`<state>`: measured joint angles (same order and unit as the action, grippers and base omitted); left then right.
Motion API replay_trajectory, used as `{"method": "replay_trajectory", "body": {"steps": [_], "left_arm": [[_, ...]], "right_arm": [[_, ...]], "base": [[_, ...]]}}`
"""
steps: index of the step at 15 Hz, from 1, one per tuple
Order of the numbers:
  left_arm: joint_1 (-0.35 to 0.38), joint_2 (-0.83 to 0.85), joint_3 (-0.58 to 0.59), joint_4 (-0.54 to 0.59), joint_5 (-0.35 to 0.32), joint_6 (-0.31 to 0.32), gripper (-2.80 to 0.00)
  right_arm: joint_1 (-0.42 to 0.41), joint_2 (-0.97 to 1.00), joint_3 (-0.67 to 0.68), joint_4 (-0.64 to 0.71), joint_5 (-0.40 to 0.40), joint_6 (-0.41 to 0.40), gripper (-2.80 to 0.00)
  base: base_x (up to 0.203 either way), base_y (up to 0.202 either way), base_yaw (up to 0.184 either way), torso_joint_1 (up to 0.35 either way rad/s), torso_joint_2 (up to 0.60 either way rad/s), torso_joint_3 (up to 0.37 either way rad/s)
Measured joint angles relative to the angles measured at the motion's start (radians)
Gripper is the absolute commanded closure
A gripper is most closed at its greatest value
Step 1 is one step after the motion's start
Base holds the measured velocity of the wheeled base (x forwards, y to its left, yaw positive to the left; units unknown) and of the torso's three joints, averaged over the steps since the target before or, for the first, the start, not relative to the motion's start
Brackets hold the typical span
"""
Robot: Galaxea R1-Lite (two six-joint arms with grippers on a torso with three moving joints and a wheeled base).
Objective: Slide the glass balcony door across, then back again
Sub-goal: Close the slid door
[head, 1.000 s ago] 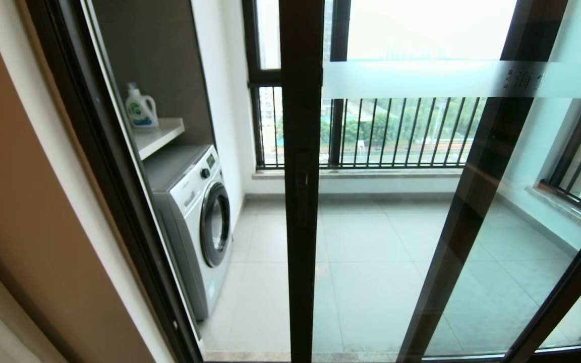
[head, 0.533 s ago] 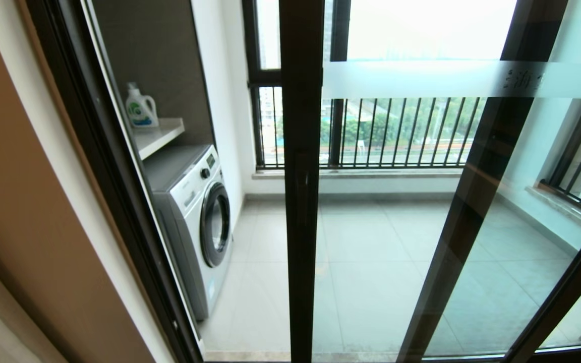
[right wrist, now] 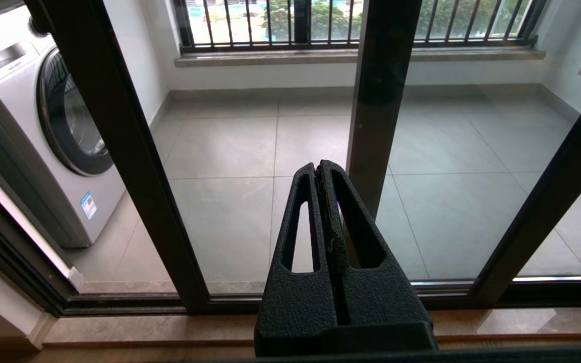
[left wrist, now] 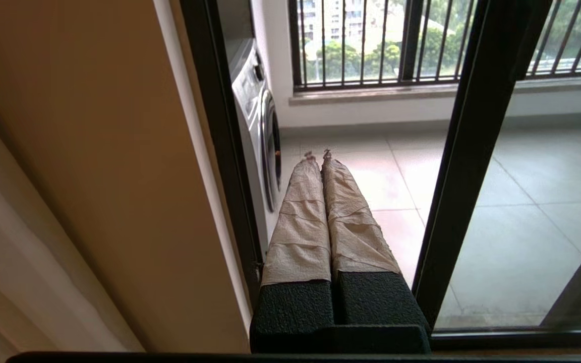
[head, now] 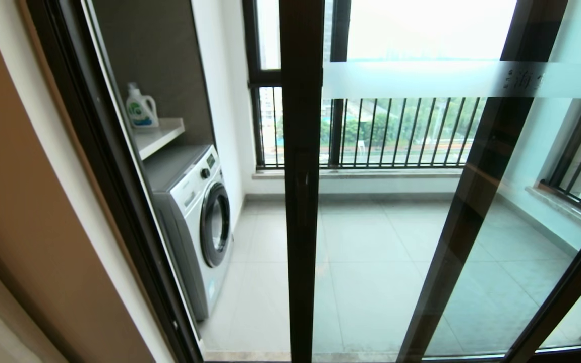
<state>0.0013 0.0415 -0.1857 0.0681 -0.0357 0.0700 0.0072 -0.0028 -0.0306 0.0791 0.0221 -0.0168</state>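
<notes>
Left hand (left wrist: pixel 317 156) and right hand (right wrist: pixel 323 169) pinched together, off the glass balcony door (head: pixel 300 201).

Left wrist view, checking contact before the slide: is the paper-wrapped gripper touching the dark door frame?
No, the shut left gripper hangs beside the dark door frame.

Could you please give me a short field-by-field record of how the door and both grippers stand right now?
door: glass balcony door, partly open; its left frame edge stands mid-doorway
gap: open on the left, between the wall-side frame and the door's edge
handle: short dark bar on that edge, untouched
left gripper: shut, empty, pointing into the gap, clear of the door
right gripper: shut, empty, facing the glass, not touching
beyond: washing machine, detergent bottle on the shelf above
</notes>
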Motion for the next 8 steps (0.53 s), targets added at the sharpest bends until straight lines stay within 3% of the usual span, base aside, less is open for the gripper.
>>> {"method": "replay_trajectory", "body": {"steps": [5,8], "left_arm": [[0.000,0.303,-0.281,-0.046,-0.083,0.000,0.00],[0.000,0.564,-0.354,-0.194,-0.117,-0.002,0.00]], "right_arm": [[0.000,0.000,0.000,0.000,0.000,0.001,0.00],[0.000,0.000,0.000,0.000,0.000,0.000,0.00]], "base": [[0.000,0.000,0.000,0.000,0.00,0.000],[0.000,0.000,0.000,0.000,0.00,0.000]]}}
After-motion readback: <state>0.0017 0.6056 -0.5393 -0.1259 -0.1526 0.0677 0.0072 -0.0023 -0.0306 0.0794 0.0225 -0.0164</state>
